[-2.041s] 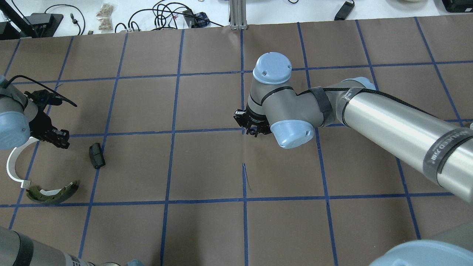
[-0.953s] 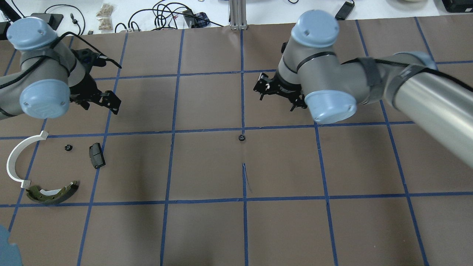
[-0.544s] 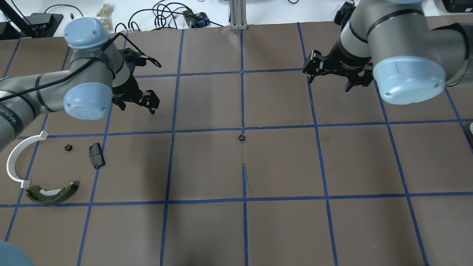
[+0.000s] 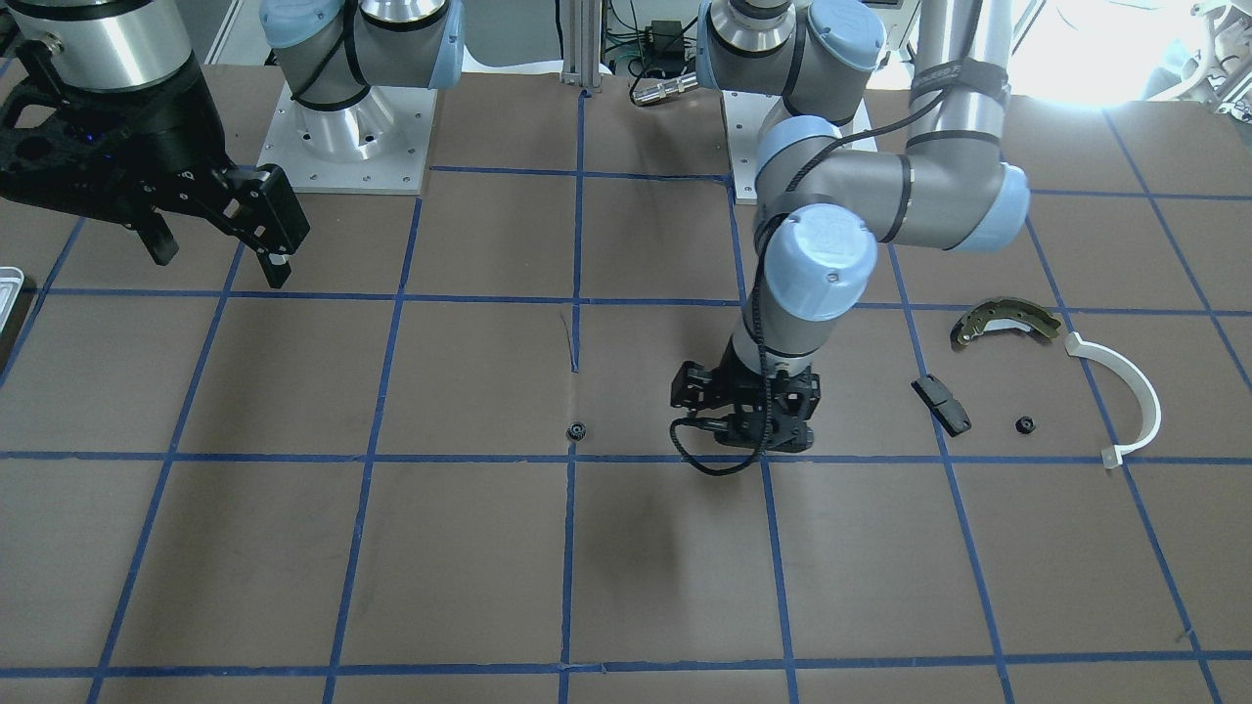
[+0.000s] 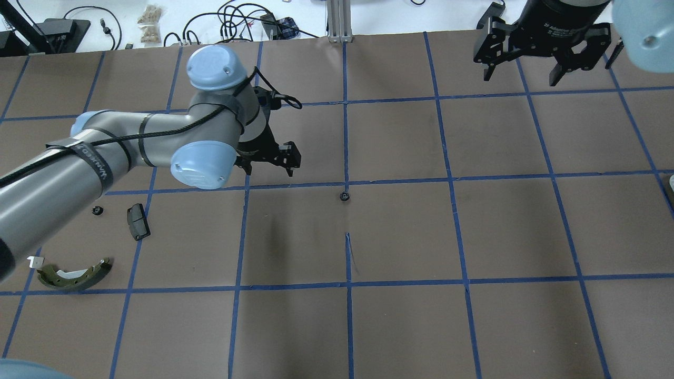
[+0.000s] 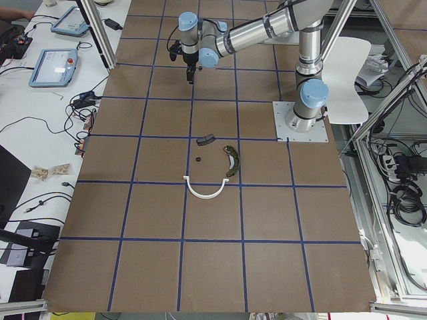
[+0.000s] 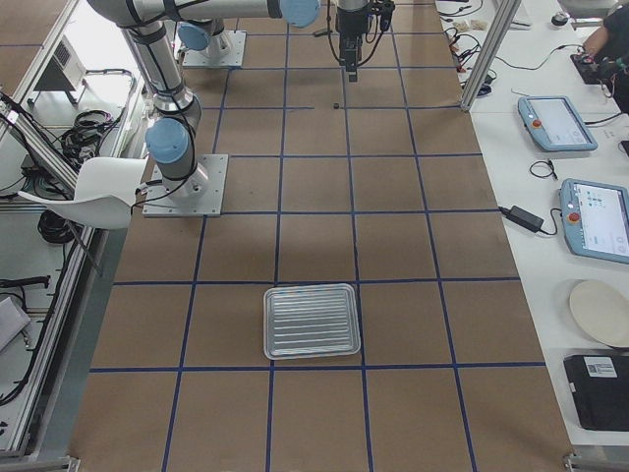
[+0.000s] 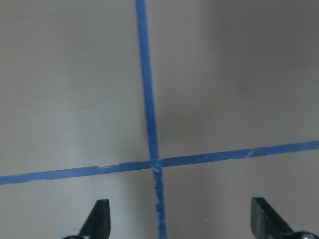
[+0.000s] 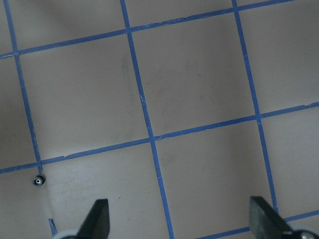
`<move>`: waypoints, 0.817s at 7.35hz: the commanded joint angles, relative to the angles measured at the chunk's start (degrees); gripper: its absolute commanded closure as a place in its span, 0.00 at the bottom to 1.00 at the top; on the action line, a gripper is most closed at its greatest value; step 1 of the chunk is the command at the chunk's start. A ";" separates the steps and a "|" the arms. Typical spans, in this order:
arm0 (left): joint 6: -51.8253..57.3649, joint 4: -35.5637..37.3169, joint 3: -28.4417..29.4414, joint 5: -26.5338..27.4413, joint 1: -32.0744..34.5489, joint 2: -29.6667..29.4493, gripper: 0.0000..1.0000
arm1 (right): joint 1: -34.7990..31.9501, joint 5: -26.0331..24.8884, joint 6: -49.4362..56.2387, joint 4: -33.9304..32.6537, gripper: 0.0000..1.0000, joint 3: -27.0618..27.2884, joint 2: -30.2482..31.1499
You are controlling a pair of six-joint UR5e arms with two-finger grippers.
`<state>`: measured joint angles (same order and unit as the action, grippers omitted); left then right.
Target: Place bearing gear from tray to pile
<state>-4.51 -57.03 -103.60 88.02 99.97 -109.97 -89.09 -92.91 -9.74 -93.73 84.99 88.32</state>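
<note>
A small black bearing gear lies alone on the brown table at its centre, also in the front view and the right wrist view. A second small gear lies in the pile beside the black block, the olive brake shoe and the white arc. My left gripper is open and empty, low over the table, left of the centre gear. My right gripper is open and empty, high at the far right. The tray holds nothing.
The table is brown paper with a blue tape grid. Cables and boxes lie beyond its far edge. The tray's rim shows at the overhead view's right edge. My left arm covers most of the white arc from overhead.
My left arm has swung from the pile toward the table's centre, leaving a gear in the pile. My right arm has left a gear at the centre and drawn back to the far right.
</note>
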 commanded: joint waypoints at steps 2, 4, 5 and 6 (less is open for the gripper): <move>-14.51 6.74 2.68 -0.83 8.12 -6.72 0.00 | -1.08 -0.08 -0.28 1.80 0.00 0.61 1.06; -20.25 6.32 7.08 0.04 12.69 -11.38 0.00 | -1.70 0.79 -0.02 -0.83 0.00 1.49 1.06; -21.92 6.67 6.57 2.04 13.41 -12.71 0.00 | -2.13 0.71 0.24 -0.93 0.00 1.58 1.06; -23.42 6.67 6.48 2.50 14.37 -13.51 0.00 | -2.49 0.71 0.24 -0.93 0.00 1.58 1.06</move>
<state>-25.68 -50.49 -97.23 89.44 112.93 -121.97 -91.09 -92.24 -9.59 -94.42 86.50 89.36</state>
